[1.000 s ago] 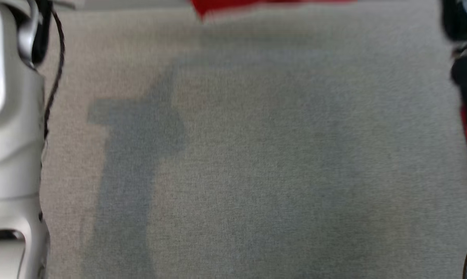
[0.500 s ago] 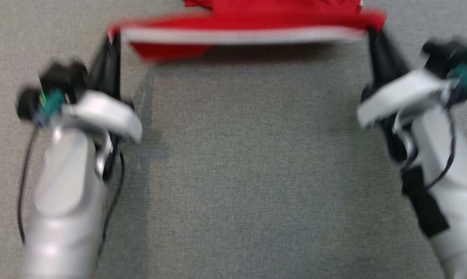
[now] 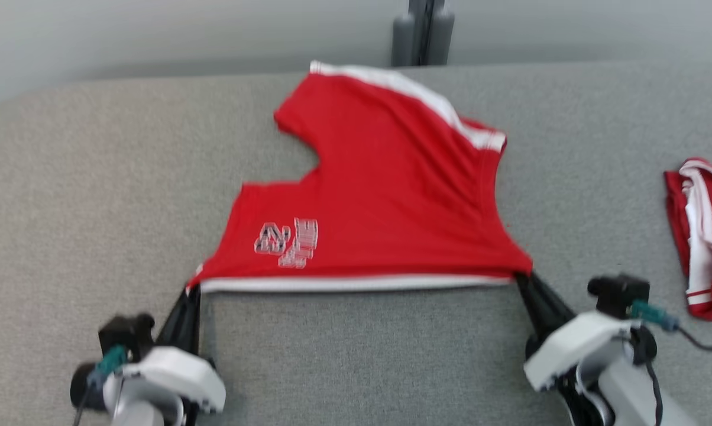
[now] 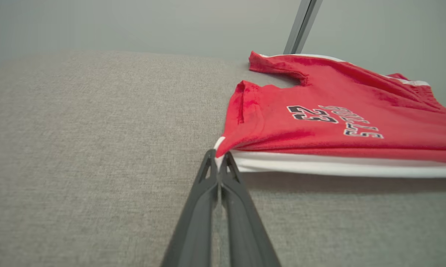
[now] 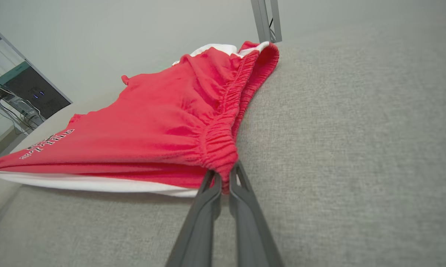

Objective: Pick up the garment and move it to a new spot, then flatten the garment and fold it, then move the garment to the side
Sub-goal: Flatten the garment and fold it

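Note:
The garment (image 3: 379,195) is a pair of red shorts with white trim and a printed number, spread over the grey table top (image 3: 96,195). Its near white-edged side is lifted and stretched between my two grippers. My left gripper (image 3: 191,291) is shut on the garment's near left corner (image 4: 220,144); the left wrist view shows the left gripper (image 4: 219,157) pinching the white hem. My right gripper (image 3: 520,277) is shut on the near right corner, and in the right wrist view the right gripper (image 5: 225,174) clamps the gathered waistband (image 5: 217,148).
A second red and white garment (image 3: 700,236) lies bunched at the table's right edge. A grey post (image 3: 422,32) stands behind the table's far edge. Shelving with equipment (image 5: 19,96) shows at the left of the right wrist view.
The head camera has tilted up, so the whole garment and the table's far edge have come into view. Both grippers have stayed shut on the garment's corners.

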